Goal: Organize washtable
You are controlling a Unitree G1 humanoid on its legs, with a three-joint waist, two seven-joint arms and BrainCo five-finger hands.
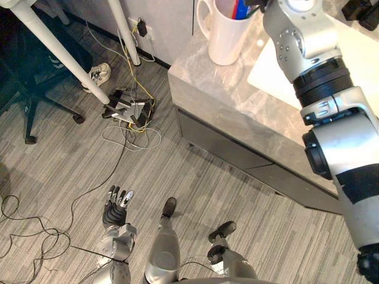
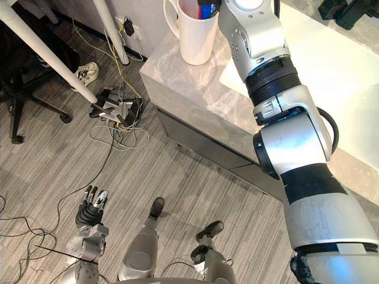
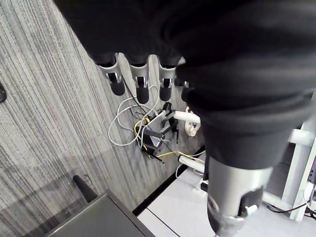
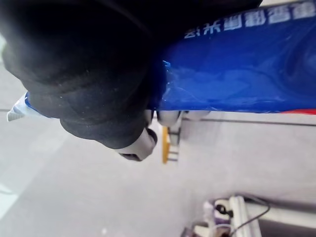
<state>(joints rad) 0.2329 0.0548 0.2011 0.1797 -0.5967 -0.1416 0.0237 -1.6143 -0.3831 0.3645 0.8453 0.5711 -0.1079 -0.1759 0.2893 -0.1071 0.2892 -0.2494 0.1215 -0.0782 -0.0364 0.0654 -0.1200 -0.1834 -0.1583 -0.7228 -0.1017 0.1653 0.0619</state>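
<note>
A tall white mug (image 1: pixel 228 35) stands at the near corner of the grey marble washtable (image 1: pixel 237 100). My right arm reaches up over it. In the right wrist view my right hand (image 4: pixel 136 145) is curled round a blue tube (image 4: pixel 237 74) with white print. The tube's blue and red end (image 1: pixel 237 9) shows inside the mug's mouth. Beside the mug lies the white basin (image 2: pixel 331 71). My left hand (image 1: pixel 115 210) hangs low over the floor, far from the table, with fingers (image 3: pixel 140 81) straight and nothing in it.
Dark objects (image 2: pixel 349 12) stand at the back of the washtable. On the floor lie a power strip with tangled cables (image 1: pixel 130 111), white stand legs (image 1: pixel 59 53), a black office chair (image 1: pixel 29 77) and a pale shoe (image 1: pixel 100 74).
</note>
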